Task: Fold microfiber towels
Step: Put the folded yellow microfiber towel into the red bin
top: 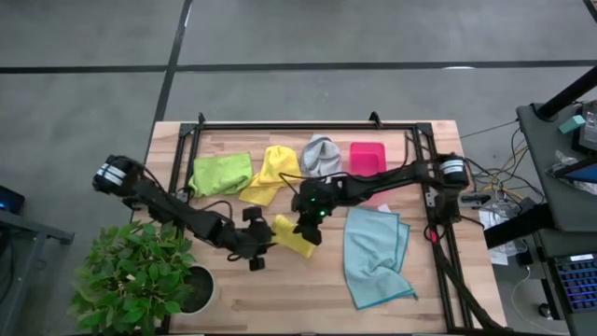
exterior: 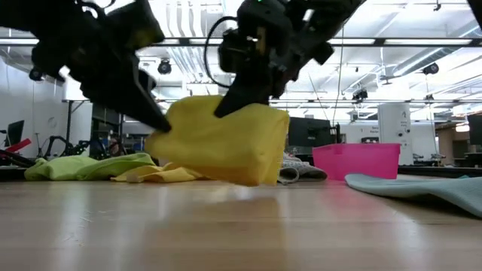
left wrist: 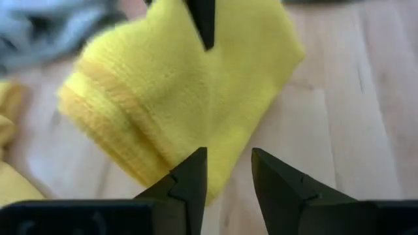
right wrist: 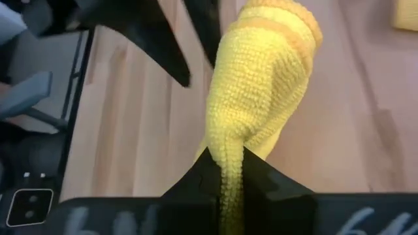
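A folded yellow microfiber towel hangs clear of the table between the two arms, near the table's middle. My right gripper is shut on its upper edge. My left gripper is open and slants down at the towel's left side, with bare wood showing between its fingers. Along the far side lie a lime green towel, a second yellow towel and a grey towel. A light blue towel lies spread out on the right. My right gripper pinches the towel's upper folded edge between its two fingers, several layers thick. The fingers slant down from the table's far right. The towel hangs below them as a thick folded pad, clear of the wood. My left gripper: I cannot tell whether its fingertip touches the towel's left edge.
A pink tray stands at the far right of the row of towels. A potted plant sits at the table's near left corner. A black frame runs along the table's far and side edges. Bare wood lies near the front edge.
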Robot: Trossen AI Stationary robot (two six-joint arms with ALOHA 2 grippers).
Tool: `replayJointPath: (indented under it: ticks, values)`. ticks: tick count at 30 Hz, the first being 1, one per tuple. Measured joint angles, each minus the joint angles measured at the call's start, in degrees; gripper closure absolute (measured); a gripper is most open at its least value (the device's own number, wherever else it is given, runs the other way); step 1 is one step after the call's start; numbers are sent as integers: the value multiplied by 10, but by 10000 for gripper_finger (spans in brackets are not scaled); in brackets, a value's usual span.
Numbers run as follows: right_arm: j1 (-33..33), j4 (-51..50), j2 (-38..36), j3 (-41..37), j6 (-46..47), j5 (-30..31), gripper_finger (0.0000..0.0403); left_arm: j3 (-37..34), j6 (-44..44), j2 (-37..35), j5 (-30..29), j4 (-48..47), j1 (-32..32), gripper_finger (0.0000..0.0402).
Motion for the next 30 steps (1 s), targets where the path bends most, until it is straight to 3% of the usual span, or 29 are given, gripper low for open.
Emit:
replayJointPath:
  ticks: [8,18,30]
  values:
    - [0,3,-110,-94,33,87,390,0,97,-75,-69,7,6,297]
    - [0,15,-268,-205,87,230,390,0,131,-112,-106,10,7,297]
    - [-24,45,-420,-273,115,259,390,0,128,-98,-113,11,7,297]
